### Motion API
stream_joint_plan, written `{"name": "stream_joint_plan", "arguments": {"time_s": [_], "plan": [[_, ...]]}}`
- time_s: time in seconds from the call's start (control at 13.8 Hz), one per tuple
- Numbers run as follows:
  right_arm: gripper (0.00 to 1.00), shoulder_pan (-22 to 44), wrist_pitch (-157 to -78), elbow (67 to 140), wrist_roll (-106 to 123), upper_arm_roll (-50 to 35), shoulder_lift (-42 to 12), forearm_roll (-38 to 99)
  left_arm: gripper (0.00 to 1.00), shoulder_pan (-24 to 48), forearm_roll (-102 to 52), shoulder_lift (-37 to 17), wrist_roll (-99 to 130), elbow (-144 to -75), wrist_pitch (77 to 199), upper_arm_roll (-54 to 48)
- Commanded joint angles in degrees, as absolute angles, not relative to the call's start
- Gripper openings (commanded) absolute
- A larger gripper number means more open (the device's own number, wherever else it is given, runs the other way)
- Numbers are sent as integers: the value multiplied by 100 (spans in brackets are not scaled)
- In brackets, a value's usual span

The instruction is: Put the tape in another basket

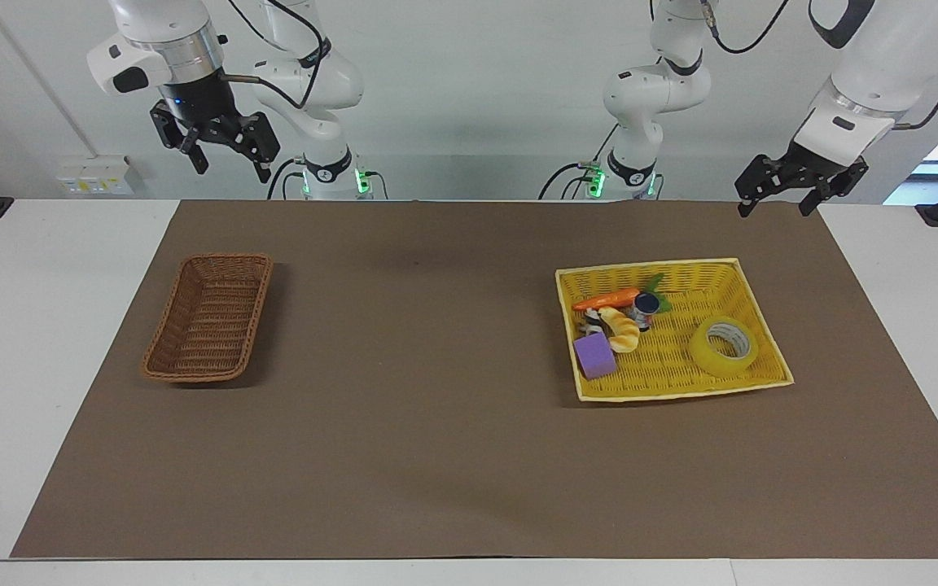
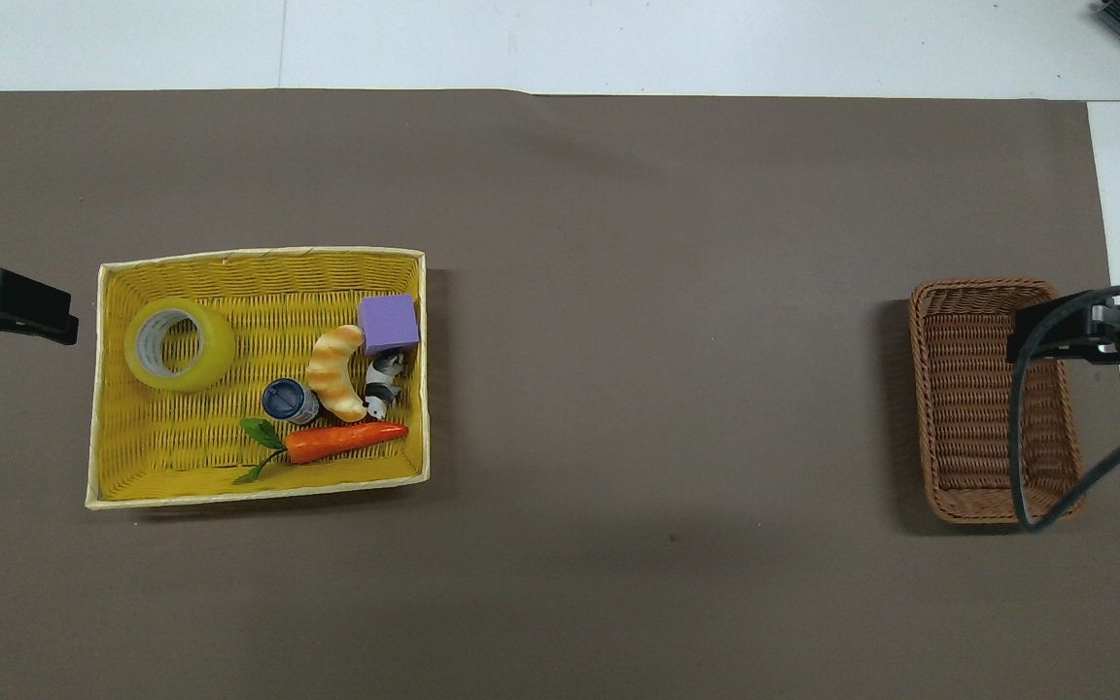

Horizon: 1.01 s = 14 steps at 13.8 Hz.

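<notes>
You've got both arms parked up w/ nothing in hand, so nothing's begun. Take the yellow basket [image 1: 754,277] as your ref for everything.

Left gripper [image 1: 780,203] hangs in the air just off the yellow basket's short side at the left arm's end, over the brown mat [image 1: 436,456], jaws apart and empty. It's the arm w/ the short reach, prob why it waits there.

Inside the yellow basket, robot-side edge first: carrot [image 1: 606,299], then a small blue-capped jar [image 1: 645,308], a bread piece [image 1: 622,330] and a small black-and-white figure [image 1: 591,321] bunched together, purple block [image 1: 595,356] farthest out. All clutter sits at the end toward the right arm.

The tape [image 1: 723,346] lies flat, hole up, alone in the yellow basket's other half, toward the left arm's end, apart from the clutter. So you get free room around it; I'd judge a top-down pinch on the roll's wall, one finger in the core, is doable w/o bumping anything.

Tape vs jaws: well apart, lower than the left gripper; no contact.

The basket [image 1: 210,317], brown wicker, sits well away from the yellow basket toward the right arm's end, w/ nothing in it. Right gripper [image 1: 225,159] hangs high by that end, jaws apart, empty, waiting.
</notes>
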State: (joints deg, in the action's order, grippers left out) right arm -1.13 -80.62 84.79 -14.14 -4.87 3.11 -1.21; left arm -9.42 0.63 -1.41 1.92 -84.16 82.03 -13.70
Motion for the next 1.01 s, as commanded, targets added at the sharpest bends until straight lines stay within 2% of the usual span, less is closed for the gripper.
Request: {"name": "stream_joint_plan", "arguments": {"time_s": [0.0,0.22,0.94], "plan": [[100,-184,-8050,8561,-1371,-501,370,-62,100,-958,167,-97,1,-8402,8104,-1354],[100,-307,-7684,8026,-1109,-422,1,-18,100,-958,167,-97,9,-8402,8112,-1354],[100,-334,-7910,8147,-1064,-422,88,9,100,-958,167,9,0,-8710,8165,-1354]]}}
